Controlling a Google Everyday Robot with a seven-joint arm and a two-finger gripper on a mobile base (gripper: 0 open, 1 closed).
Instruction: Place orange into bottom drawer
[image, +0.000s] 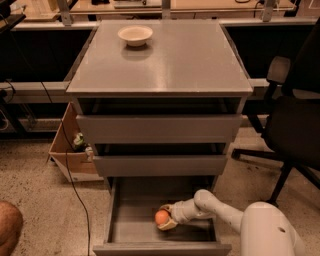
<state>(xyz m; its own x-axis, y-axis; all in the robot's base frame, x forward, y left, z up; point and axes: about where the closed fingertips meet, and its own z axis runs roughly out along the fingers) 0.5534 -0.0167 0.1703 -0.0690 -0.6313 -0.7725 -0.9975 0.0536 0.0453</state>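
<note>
Now: placing step, release not yet done. The tool (166, 218) is low inside the open bottom drawer (132, 215), and the arm reaches in from the right side. Its two fingers are starting to part around the orange (161, 217), with one tan finger above the fruit and one below. I cannot tell whether the orange already touches the drawer floor.

Judgement on doing it well:
- Bring the fruit down until it rests on the floor before letting go. It is round and smooth, so a drop would likely send it rolling.
- Part the fingers slowly and only as far as needed, so neither one nudges the fruit.
- Withdraw up and to the right, staying clear of the middle drawer (160, 165) front, which overhangs the back of the tray.

Position: the orange sits at the left end of the tool, between its fingers. It is roughly mid-width in the drawer, nearer the front panel than the back and well apart from the left wall. The cream bowl (135, 35) stays on the desk (190, 60) top, far above and not involved.
</note>
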